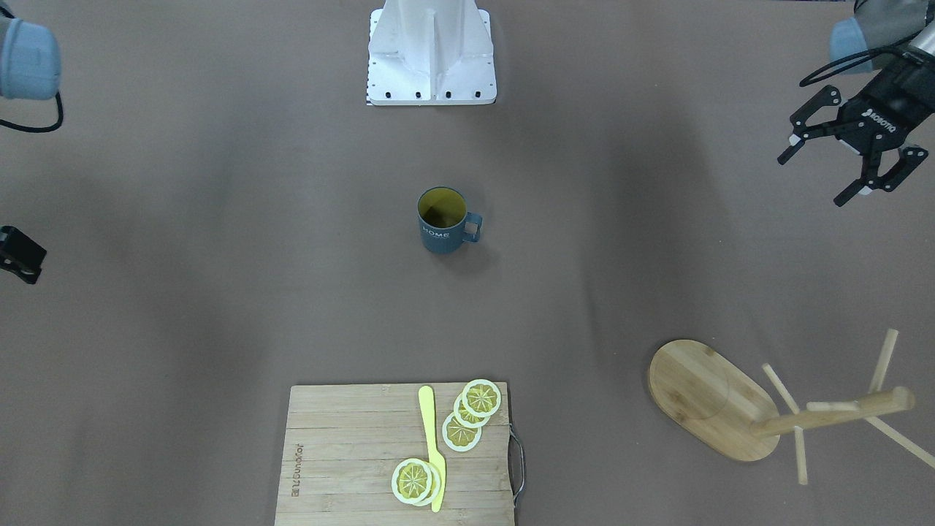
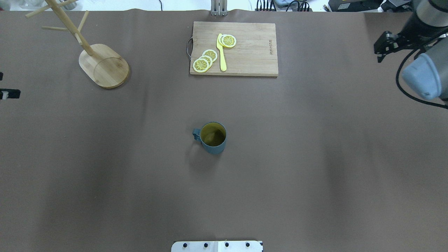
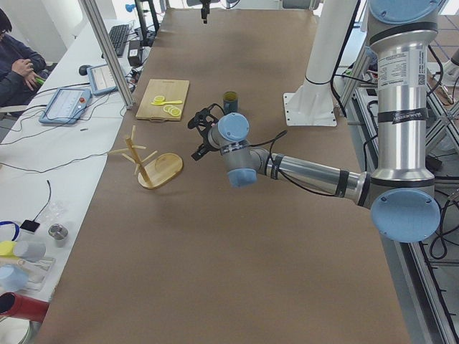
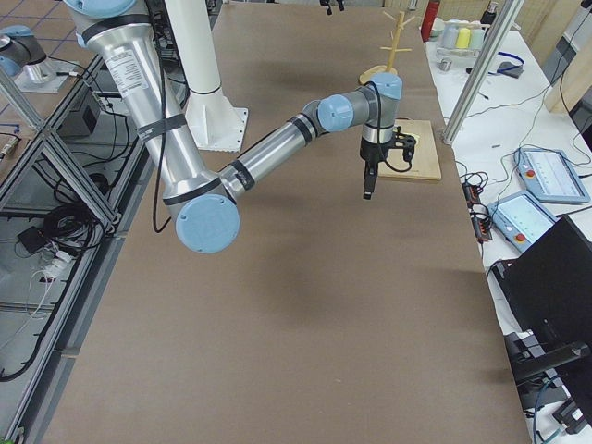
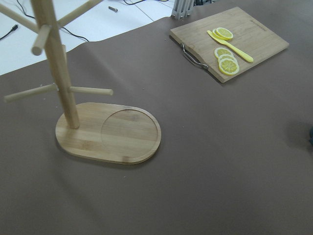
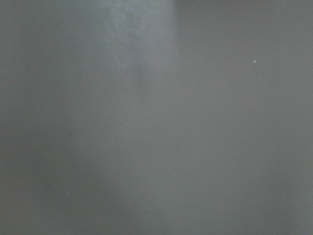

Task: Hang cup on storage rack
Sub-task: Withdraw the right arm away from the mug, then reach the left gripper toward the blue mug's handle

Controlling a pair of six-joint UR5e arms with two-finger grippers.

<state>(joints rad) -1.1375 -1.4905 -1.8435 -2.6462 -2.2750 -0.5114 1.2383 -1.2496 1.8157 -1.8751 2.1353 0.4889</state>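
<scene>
First, the front-facing view. The cup (image 1: 442,223) stands upright at the centre of the frame on the brown table (image 1: 219,307). Its yellow inside shows, its handle points to the frame's right, and it is well apart from both grippers. The storage rack (image 1: 712,398) is at lower right, far from the cup. The left gripper (image 1: 812,177) hangs at upper right with its two fingers spread wide. Only a black sliver of the right gripper (image 1: 20,253) shows at the left edge, so I cannot tell whether it is spread or pressed together. A cutting board (image 1: 343,453) at bottom centre carries lemon slices (image 1: 471,413) and a yellow knife (image 1: 432,446).

Next, the overhead view. The cup sits mid-frame with its handle to the frame's left. The rack is at upper left and the board at top centre. The right arm is at upper right, its claw mostly hidden.

From the left side, the near arm reaches over the table. Its claw lies in the picture between the rack and the cup, touching neither.

From the right side, the near arm's claw points straight down, just left of the board in the frame.

The left wrist view shows the rack upright at left, its post rising from one end of the oval base, with the board at upper right. The right wrist view shows only a blurred grey-brown surface.
</scene>
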